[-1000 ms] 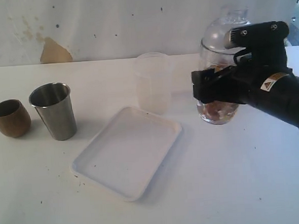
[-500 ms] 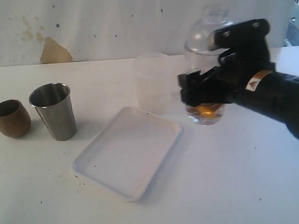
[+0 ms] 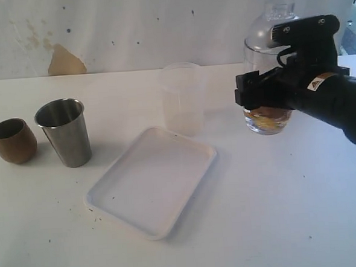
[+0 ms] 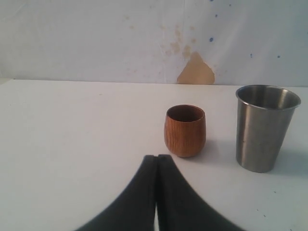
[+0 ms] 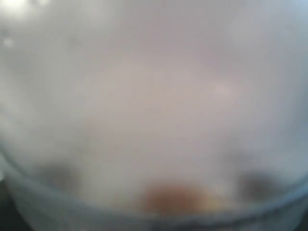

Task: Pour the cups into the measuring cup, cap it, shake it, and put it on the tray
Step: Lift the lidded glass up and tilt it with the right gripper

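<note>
Steel, wood, plastic
Brushed-metal tumbler (image 3: 63, 133), grained wooden cup (image 3: 13, 141), smooth white plastic tray (image 3: 151, 183), clear glossy measuring cup (image 3: 267, 125), frosted container (image 3: 182, 97).

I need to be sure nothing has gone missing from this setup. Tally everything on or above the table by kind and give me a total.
Drinking cups: 2, the wooden cup and the steel cup
Clear measuring cup: 1
Clear dome cap: 1
Tall frosted container: 1
White tray: 1
Total: 6
</note>
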Controlling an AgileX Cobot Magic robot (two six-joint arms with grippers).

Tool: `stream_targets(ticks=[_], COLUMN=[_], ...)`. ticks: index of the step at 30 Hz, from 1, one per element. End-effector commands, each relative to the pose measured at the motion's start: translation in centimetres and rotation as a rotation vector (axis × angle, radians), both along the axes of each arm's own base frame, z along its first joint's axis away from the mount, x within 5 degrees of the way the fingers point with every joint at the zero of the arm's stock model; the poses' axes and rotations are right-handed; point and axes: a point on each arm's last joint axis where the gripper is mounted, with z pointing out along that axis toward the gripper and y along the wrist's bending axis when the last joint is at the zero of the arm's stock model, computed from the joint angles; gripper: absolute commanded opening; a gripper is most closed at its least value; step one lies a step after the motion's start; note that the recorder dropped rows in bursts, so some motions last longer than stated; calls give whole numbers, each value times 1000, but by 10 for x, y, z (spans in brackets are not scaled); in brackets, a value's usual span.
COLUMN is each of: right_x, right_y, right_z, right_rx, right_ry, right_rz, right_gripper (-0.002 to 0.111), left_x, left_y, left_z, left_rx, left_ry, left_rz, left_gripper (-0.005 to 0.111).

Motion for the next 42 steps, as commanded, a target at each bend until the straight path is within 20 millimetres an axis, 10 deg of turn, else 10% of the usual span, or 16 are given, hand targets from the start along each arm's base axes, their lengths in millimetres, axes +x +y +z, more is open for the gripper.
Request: stream_targets(ticks=[1,21,42], right_x=[20,147,167], right_y=[-11,-21,-21], right_z=[14,-1,0], right_rx=[-51,-418,-907], right_ry=[-70,-2,-121], right_rz=[-25,94,226], right_gripper=[0,0,0], left_x=[0,0,0], left_y=[0,0,0], left_z=[-1,-1,-1], left_rx=[3,3,3], left_ry=[2,2,2], left_rz=[-2,-2,-2], left_gripper=[0,0,0])
